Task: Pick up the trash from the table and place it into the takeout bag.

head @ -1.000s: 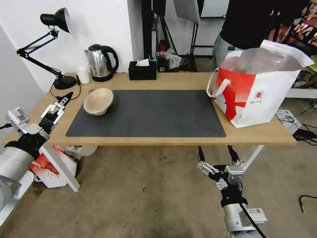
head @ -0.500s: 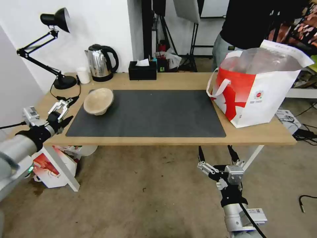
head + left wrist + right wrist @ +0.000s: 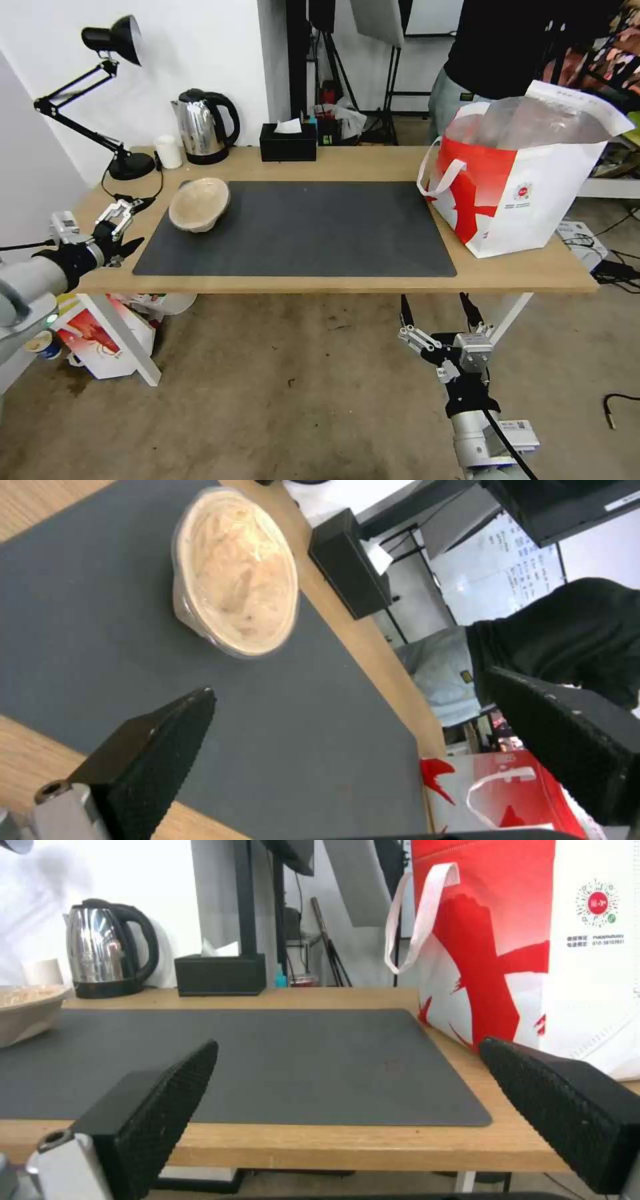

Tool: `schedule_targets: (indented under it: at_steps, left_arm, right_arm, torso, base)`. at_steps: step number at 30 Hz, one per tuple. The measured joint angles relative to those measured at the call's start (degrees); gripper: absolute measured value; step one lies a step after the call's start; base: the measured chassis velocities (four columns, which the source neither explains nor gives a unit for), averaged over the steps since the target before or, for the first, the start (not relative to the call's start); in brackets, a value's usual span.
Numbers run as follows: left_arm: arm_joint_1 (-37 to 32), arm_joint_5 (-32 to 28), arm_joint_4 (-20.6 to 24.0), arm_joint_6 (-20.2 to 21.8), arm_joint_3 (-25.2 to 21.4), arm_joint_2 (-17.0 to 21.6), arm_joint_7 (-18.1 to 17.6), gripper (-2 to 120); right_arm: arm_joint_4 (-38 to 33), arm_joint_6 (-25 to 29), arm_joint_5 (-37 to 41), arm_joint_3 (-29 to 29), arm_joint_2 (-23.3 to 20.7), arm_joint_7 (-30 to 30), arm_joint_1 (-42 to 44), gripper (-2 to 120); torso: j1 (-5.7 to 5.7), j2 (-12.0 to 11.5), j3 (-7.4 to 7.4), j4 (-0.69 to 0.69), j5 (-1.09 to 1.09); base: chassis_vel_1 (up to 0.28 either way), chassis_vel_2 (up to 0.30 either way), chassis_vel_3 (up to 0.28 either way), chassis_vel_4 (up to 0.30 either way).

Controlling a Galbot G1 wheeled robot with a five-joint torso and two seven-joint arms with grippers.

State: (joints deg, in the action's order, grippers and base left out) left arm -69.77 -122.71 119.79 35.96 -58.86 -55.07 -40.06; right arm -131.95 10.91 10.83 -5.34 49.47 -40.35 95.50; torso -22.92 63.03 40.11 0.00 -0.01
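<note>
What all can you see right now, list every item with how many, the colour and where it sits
beige pulp bowl: one, beige, tilted on the mat's far left corner
takeout bag: one, white and red with foil lining, on the table's right end, open
table: one, light wood, white legs
mat: one, dark grey, centre of the table
kettle: one, steel and black, back left of the table
desk lamp: one, black, back left corner
small cup: one, white, left of the kettle
tissue box: one, black, back edge, middle
carton: one, red and white, on the floor under the left end
left gripper: open, over the table's left edge, near the bowl
right gripper: open, in front of the table's front edge
</note>
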Motion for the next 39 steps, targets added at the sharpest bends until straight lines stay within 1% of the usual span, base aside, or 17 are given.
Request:
schedule_targets:
  at_steps: [9,23,33,39]
  left_arm:
    - [1.5,0.3,-1.2,0.0,1.0,0.9,0.1,100]
    - [3.6,1.3,-4.7,0.2,2.5,2.5,0.5,100]
    - [5.4,2.2,-8.4,0.9,3.9,4.0,0.9,100]
    - [7.5,2.8,-10.4,0.9,6.0,4.9,1.3,100]
  right_arm:
    - [0.0,0.0,0.0,0.0,0.0,0.0,0.0,100]
    - [0.0,0.0,0.0,0.0,0.0,0.0,0.0,100]
    - [0.0,0.0,0.0,0.0,0.0,0.0,0.0,100]
    - [0.0,0.0,0.0,0.0,0.0,0.0,0.0,100]
  torso:
    - [0.00,0.0,0.00,0.00,0.00]
    - [0.00,0.0,0.00,0.00,0.00]
    - [0.00,0.0,0.00,0.01,0.00]
    - [0.00,0.0,0.00,0.00,0.00]
  base:
    - [0.000,0.000,0.000,0.000]
    - [0.000,0.000,0.000,0.000]
    - [0.000,0.000,0.000,0.000]
    - [0.000,0.000,0.000,0.000]
